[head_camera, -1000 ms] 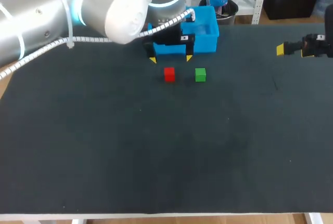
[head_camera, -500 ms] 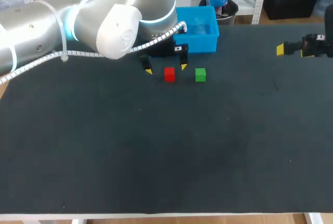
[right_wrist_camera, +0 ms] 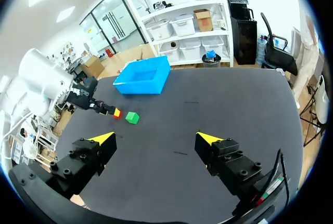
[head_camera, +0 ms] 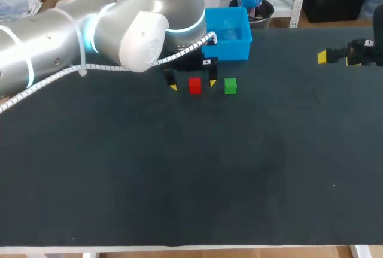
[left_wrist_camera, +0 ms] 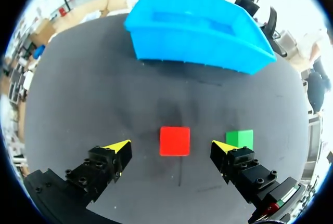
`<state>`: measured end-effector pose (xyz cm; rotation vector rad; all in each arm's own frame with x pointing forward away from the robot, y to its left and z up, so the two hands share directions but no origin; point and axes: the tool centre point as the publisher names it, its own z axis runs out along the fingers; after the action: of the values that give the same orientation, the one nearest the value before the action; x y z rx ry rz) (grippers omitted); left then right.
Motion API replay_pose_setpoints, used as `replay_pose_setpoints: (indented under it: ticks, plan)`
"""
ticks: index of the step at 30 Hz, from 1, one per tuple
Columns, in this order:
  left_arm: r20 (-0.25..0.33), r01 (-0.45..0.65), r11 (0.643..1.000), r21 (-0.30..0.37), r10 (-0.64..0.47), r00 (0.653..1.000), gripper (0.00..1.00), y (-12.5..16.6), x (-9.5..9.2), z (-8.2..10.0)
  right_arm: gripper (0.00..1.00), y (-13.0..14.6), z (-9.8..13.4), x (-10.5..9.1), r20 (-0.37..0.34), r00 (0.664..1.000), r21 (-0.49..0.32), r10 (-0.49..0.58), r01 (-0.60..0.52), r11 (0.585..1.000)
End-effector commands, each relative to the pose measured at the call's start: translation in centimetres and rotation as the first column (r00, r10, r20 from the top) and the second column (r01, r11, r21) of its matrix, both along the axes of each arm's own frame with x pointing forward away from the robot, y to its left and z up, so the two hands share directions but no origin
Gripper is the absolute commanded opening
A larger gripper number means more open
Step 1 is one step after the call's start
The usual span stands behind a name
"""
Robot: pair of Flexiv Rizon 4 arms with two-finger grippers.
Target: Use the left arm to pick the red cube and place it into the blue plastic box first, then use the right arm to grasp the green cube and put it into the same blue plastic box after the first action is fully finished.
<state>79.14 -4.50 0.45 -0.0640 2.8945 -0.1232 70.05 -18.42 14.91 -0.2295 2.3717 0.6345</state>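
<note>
The red cube (head_camera: 194,85) lies on the black table, with the green cube (head_camera: 230,85) just to its right. My left gripper (head_camera: 192,84) hangs open over the red cube, one yellow tip on each side. In the left wrist view the red cube (left_wrist_camera: 175,141) sits between the open fingers of the left gripper (left_wrist_camera: 173,145), untouched, and the green cube (left_wrist_camera: 239,139) is beside the right finger. The blue plastic box (head_camera: 227,33) stands behind the cubes, seen ahead as the blue box (left_wrist_camera: 196,29). My right gripper (head_camera: 335,57) stays open at the table's far right, shown as the right gripper (right_wrist_camera: 156,138), far from the cubes (right_wrist_camera: 132,117).
The black table (head_camera: 191,174) stretches wide in front of the cubes. My left arm's large silver body (head_camera: 90,30) covers the back left. A white cable (head_camera: 179,51) runs along it toward the wrist.
My left gripper has come down to straddle the red cube. The right arm has kept still.
</note>
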Motion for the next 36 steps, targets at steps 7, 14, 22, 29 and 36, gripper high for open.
replay_pose_setpoints:
  ticks: [7,14,22,29,36]
  plan:
    - [-0.032,0.019,0.999,0.027,-0.018,0.999,1.00,-0.3,1.2,-0.9,1.00,0.0,0.0,0.0,0.000,1.000,-0.001,0.000,0.000,1.000]
    - [-0.045,0.034,0.999,0.032,-0.032,0.998,1.00,-0.3,1.3,-1.5,1.00,0.0,0.0,0.0,0.000,1.000,-0.001,0.000,0.000,1.000]
    - [-0.051,0.038,0.999,0.034,-0.036,0.998,1.00,-0.4,1.4,-1.7,1.00,0.0,0.0,0.0,0.000,1.000,-0.001,0.000,0.000,1.000]
    - [-0.041,0.067,0.997,0.045,-0.066,0.997,0.00,-0.8,1.4,-1.8,1.00,0.0,0.0,0.0,0.000,1.000,-0.001,0.000,0.000,1.000]
    - [-0.034,0.065,0.996,0.063,-0.063,0.997,0.00,-0.8,1.2,-1.9,1.00,0.0,0.0,0.0,0.000,1.000,-0.001,0.000,0.000,1.000]
